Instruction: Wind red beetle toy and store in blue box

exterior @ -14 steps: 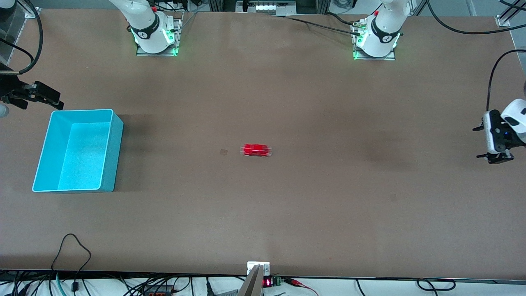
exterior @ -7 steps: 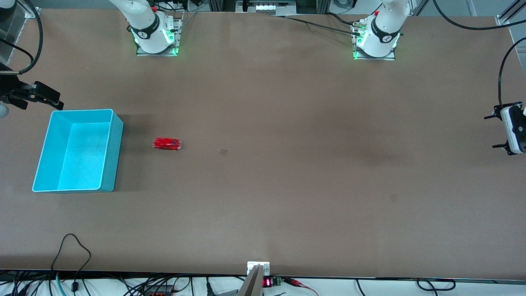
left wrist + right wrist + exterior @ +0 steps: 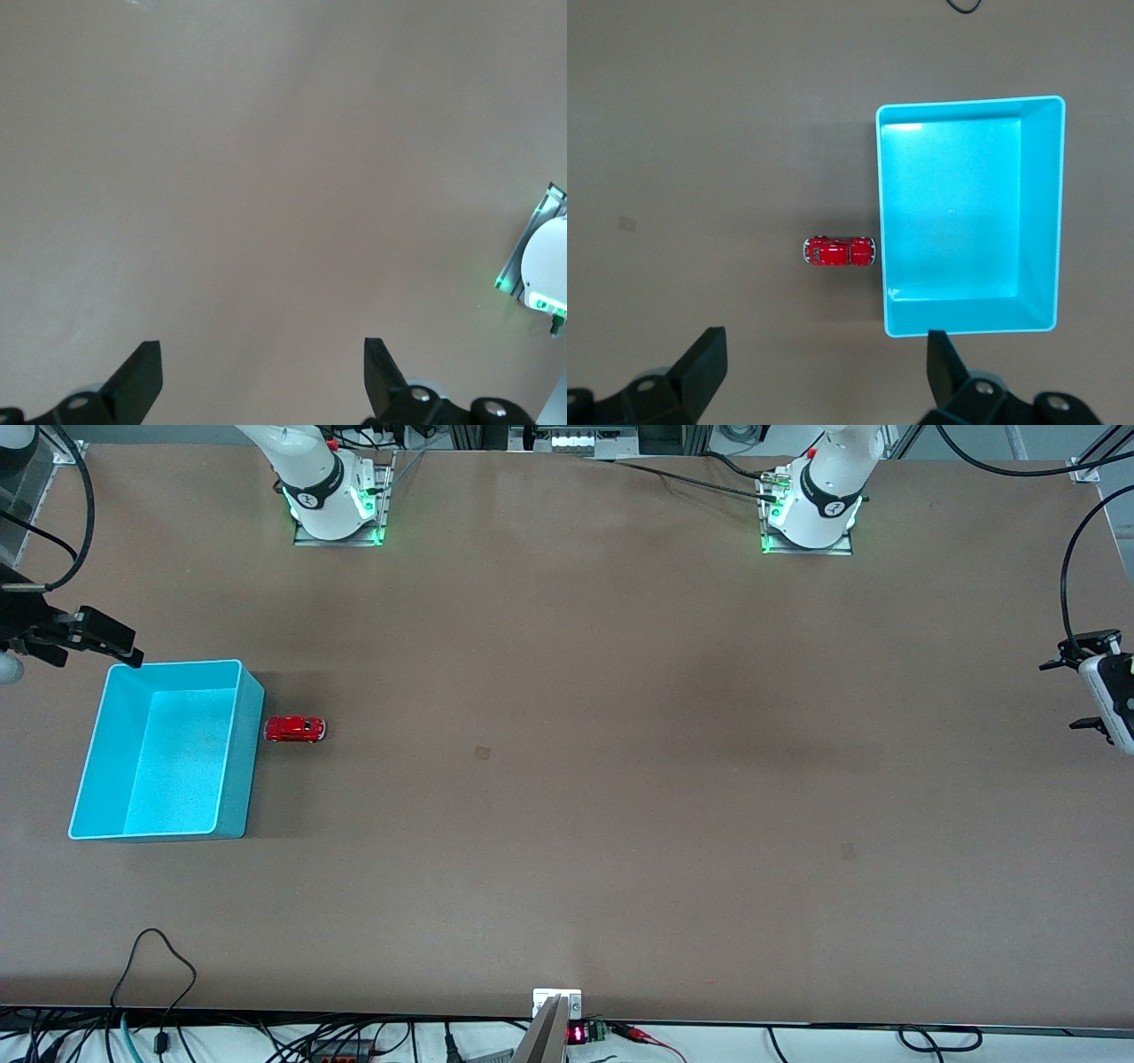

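Red beetle toy (image 3: 295, 729) on desk (image 3: 620, 824), nose against blue box (image 3: 251, 717) outer wall. Left claw (image 3: 261, 376) and right claw (image 3: 824, 367) both wide, empty. Storing pending: right claw should descend, grasp toy, lift into box.

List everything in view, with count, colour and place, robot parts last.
red beetle toy: one, glossy red, on the table, up against the blue box's outer wall that faces the table's middle
blue box: one, light cyan-blue, on the table at the right arm's end, nothing in it
table: one, brown
left gripper: one, black fingers on a white body, open, over the table edge at the left arm's end
right gripper: one, black, open, above the blue box's corner farthest from the front camera
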### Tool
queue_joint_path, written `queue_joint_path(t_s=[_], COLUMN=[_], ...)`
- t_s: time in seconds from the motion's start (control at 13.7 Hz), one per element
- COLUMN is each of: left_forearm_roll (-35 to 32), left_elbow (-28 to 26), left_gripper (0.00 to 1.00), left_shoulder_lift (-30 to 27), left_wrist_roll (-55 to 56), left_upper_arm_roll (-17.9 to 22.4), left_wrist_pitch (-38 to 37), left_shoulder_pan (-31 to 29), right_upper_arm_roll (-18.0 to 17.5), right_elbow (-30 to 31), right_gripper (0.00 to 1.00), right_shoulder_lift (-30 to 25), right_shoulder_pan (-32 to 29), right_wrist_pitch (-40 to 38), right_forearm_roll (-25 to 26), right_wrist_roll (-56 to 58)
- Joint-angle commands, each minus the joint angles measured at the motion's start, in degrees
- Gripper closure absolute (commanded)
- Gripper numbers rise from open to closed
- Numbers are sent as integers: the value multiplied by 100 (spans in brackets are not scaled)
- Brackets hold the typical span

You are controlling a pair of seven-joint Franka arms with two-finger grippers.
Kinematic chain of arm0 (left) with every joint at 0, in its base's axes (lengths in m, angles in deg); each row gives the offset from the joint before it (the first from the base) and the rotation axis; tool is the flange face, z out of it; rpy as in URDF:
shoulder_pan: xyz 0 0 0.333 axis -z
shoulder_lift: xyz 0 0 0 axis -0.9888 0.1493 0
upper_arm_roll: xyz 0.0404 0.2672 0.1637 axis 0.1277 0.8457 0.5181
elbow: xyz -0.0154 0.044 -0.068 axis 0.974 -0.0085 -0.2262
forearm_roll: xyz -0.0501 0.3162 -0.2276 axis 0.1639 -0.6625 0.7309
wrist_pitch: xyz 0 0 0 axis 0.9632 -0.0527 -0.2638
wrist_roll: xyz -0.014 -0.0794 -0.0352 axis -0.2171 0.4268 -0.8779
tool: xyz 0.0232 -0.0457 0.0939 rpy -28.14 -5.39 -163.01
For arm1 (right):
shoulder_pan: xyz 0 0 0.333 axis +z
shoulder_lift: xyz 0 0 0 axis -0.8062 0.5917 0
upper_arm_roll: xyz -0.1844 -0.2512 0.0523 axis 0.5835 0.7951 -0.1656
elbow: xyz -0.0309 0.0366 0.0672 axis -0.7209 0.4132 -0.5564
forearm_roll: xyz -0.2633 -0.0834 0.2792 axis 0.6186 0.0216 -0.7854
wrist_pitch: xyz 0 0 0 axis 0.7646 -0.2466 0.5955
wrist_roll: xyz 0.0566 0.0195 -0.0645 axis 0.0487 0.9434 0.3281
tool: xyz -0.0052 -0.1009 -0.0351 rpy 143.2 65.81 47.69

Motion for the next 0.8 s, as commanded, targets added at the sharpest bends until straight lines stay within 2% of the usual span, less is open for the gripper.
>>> queue_joint_path(t_s=[0.0, 0.29, 0.44, 0.51, 0.66, 0.73], left_forearm_roll=[-106, -184, -203, -185, -124, -89], left_elbow=[152, 705, 707, 532, 94, -318], left_gripper=[0, 0, 0, 0, 0, 0], left_shoulder_lift=[-147, -148, -400, -611, -1024, -1357], left_wrist_roll=[839, 2420, 3265, 3687, 4530, 4856], left_upper_arm_roll=[-175, -886, -1073, -908, 65, 261], left_wrist_pitch=[-414, -1179, -1365, -1365, -1077, -701], left_shoulder_pan=[16, 25, 139, 566, 1550, 1798], right_upper_arm_roll=[-20, -38, -46, -46, -46, -46], right_elbow=[49, 66, 49, 58, 58, 49], right_gripper=[0, 0, 0, 0, 0, 0], right_shoulder_lift=[61, 158, 158, 167, 298, 360], right_shoulder_pan=[-19, 68, 156, 313, 411, 490], right_wrist_pitch=[125, 38, -173, -165, -86, -42], right_forearm_roll=[-103, -41, -58, -41, -58, -50], right_wrist_roll=[-72, 15, -45, -63, -28, 7])
